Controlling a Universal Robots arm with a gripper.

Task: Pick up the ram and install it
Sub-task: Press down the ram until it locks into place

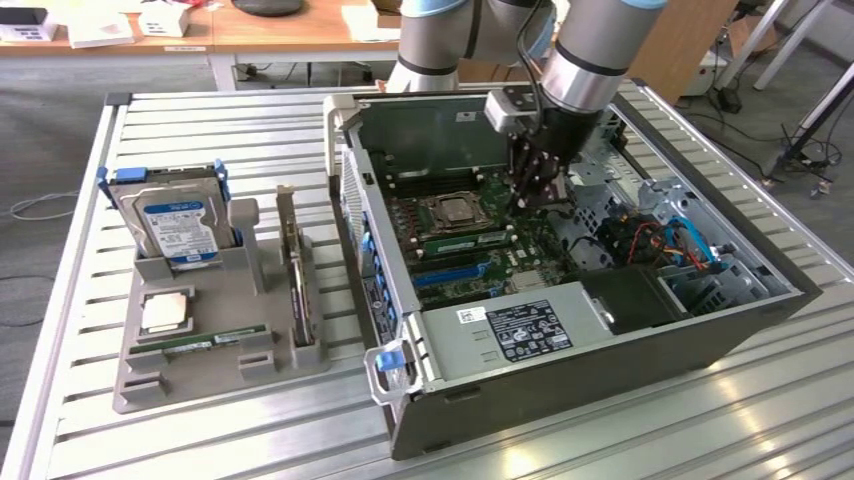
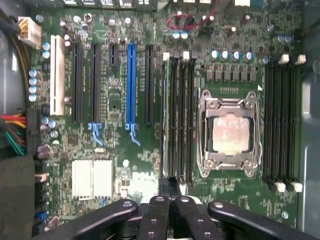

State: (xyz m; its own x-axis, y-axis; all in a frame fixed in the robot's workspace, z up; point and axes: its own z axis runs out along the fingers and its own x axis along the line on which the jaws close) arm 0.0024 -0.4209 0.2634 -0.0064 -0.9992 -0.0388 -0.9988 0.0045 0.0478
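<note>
Ram [image 1: 470, 243] looks already stood on edge in the slot bank just beside the CPU socket [image 1: 447, 212], inside the open case [image 1: 641, 370]. Judged step: seating. Another green stick [image 1: 214, 340] lies in the tray [image 1: 147, 385], well apart. Arm [image 1: 594, 60] drops near-vertical into the case, wrist facing the motherboard [image 2: 145, 160]. Gripper [image 1: 537, 200] is clenched with nothing visibly between its fingers, near the ram's end. Seating calls for even, straight-down pressure; latch state unclear.

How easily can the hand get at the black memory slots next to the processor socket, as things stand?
Probably easily. The case lies with its open side up, and the shut hand hangs just over the board at one end of the memory slots. No cable or card crosses them.
</note>
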